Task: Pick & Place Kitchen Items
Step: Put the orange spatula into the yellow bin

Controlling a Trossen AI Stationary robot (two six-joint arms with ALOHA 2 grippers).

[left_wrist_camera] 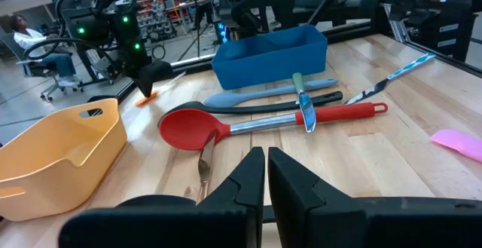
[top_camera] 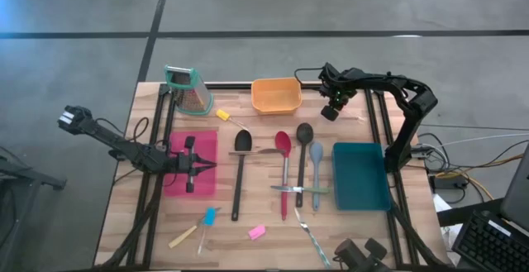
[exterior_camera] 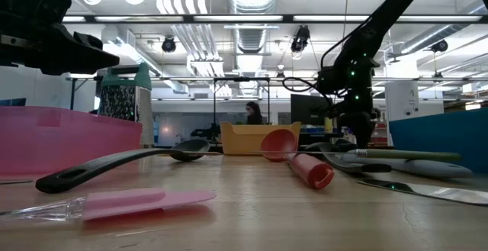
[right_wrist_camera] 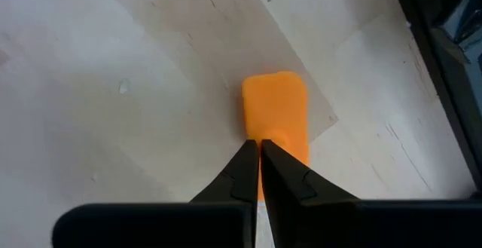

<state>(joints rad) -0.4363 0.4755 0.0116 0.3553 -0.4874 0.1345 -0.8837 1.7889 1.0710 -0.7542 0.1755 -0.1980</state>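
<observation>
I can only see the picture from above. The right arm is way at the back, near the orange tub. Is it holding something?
Observer: It doesn't look so. The right wrist camera shows the right gripper with its jaws shut and empty over a small orange-tipped tool.
Operator: Is it up in the air?
Observer: Barely, if at all. From the left wrist camera, the orange tip is low down by the table. I can't tell if it touches.
Operator: And the other arm?
Observer: The left gripper has its jaws shut with nothing between them.
</observation>
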